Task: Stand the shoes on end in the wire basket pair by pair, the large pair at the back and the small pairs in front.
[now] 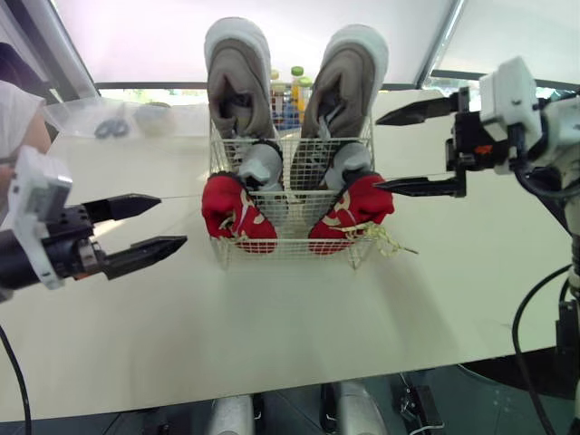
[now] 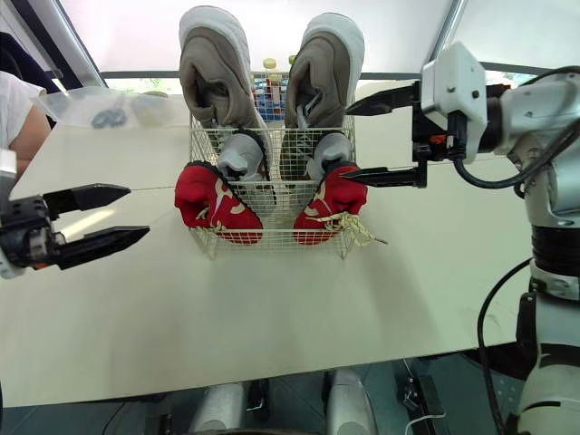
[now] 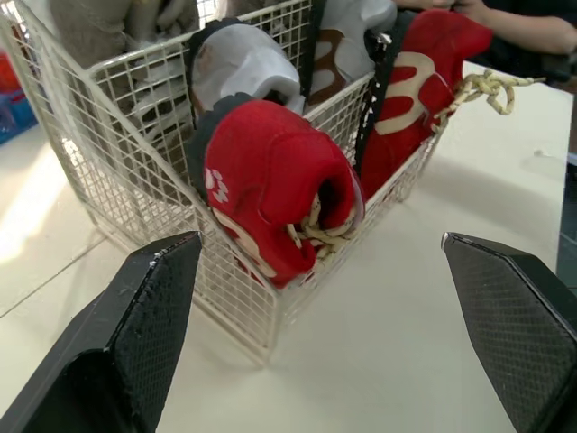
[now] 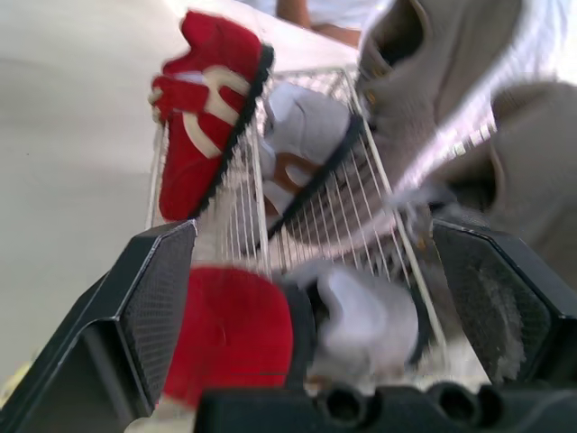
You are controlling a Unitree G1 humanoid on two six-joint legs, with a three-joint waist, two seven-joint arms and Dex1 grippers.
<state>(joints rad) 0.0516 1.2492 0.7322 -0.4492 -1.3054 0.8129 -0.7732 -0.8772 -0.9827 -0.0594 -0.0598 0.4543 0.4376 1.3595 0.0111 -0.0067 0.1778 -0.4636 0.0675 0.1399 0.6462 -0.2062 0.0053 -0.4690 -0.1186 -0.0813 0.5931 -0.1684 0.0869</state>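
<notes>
- wire basket (image 1: 290,246) sits in the middle of the table (image 1: 272,335), w/ all 3 pairs stood on end inside it.
- Back row: large taupe pair (image 1: 237,77), tallest, sticking well above the rim.
- Middle row: small grey pair (image 1: 261,165). Front row: small red pair (image 1: 234,210), bulging out over the front wire.
- Cream lace (image 1: 385,237) from the R-side red shoe hangs out past the basket's front corner above the table.
- right gripper (image 1: 376,152): fingers spread wide, nothing in them, hovering just beside the basket's R side. Upper finger is level w/ the taupe shoe; lower finger's tip is at the R red shoe, touching or not I can't tell.
- left gripper (image 1: 172,222): fingers also apart, empty, over bare table. It's well clear of the basket on its L side, approx level w/ the red shoes.
- Bottles (image 1: 295,86) stand behind the basket; a person (image 1: 14,118) is at the far L edge.
</notes>
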